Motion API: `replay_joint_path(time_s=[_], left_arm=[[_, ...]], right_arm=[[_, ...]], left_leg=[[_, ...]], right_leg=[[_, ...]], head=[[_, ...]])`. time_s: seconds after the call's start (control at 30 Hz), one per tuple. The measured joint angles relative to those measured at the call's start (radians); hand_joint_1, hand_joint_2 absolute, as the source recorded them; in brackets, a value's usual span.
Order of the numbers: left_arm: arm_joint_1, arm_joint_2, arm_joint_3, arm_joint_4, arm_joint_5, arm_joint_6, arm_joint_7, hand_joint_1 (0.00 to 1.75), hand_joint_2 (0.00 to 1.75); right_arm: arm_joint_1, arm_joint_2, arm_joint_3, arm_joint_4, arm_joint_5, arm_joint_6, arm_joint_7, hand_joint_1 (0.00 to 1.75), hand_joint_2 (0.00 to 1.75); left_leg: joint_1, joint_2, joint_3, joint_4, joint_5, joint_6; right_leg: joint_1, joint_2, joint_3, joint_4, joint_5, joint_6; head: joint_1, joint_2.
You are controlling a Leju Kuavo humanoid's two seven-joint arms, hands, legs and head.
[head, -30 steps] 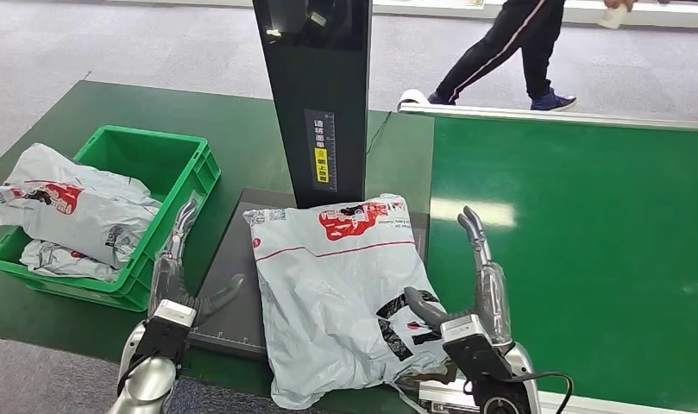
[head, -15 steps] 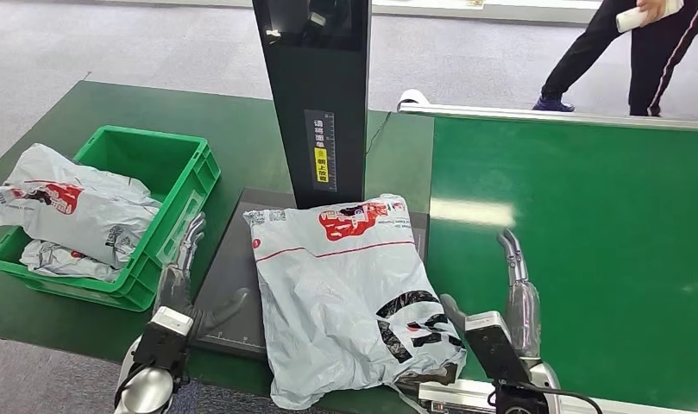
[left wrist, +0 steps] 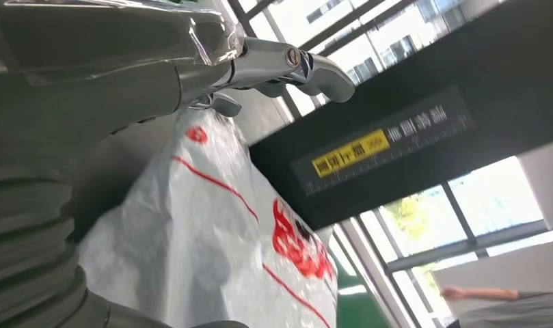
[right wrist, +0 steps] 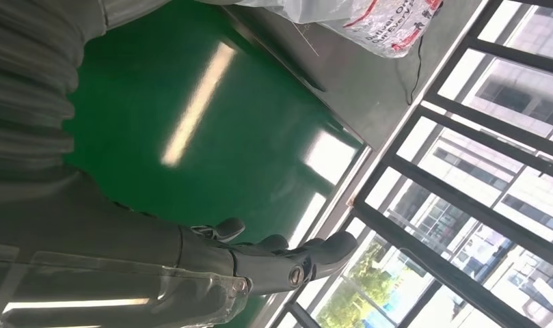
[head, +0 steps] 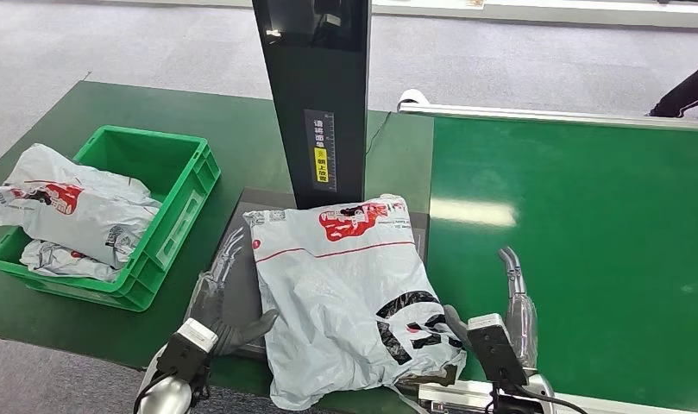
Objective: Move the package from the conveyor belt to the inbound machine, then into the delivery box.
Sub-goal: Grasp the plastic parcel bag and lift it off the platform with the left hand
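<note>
A grey plastic mail package (head: 345,293) with red and black print lies on the dark scale plate (head: 233,259) of the inbound machine, under its black column (head: 319,95); its near end hangs over the plate's front edge. My left hand (head: 217,297) is open beside the package's left edge, thumb pointing toward it, and the package (left wrist: 212,232) sits close in the left wrist view. My right hand (head: 505,315) is open at the package's near right corner, over the green conveyor belt (head: 587,233), fingers straight. The green delivery box (head: 155,172) stands at the left.
Two grey packages (head: 69,207) lie in the green box, one sticking out over its left rim. A person's dark-clothed leg (head: 686,90) shows at the far right beyond the belt. A steel rail (head: 552,115) borders the belt's far edge.
My left hand moved right, from near the box to the package's left edge. My right hand drew back and lower. The person walked off to the right.
</note>
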Motion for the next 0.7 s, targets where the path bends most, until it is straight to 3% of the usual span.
replay_joint_path(time_s=[0.7], left_arm=[[-0.013, -0.013, -0.084, 0.053, -0.039, -0.063, 0.040, 0.00, 1.75]], right_arm=[[-0.009, 0.044, -0.033, 0.005, 0.023, 0.005, 0.002, 0.00, 1.75]], left_leg=[[0.000, 0.000, 0.000, 0.000, 0.000, 0.000]], right_leg=[[0.000, 0.000, 0.000, 0.000, 0.000, 0.000]], head=[[0.000, 0.000]])
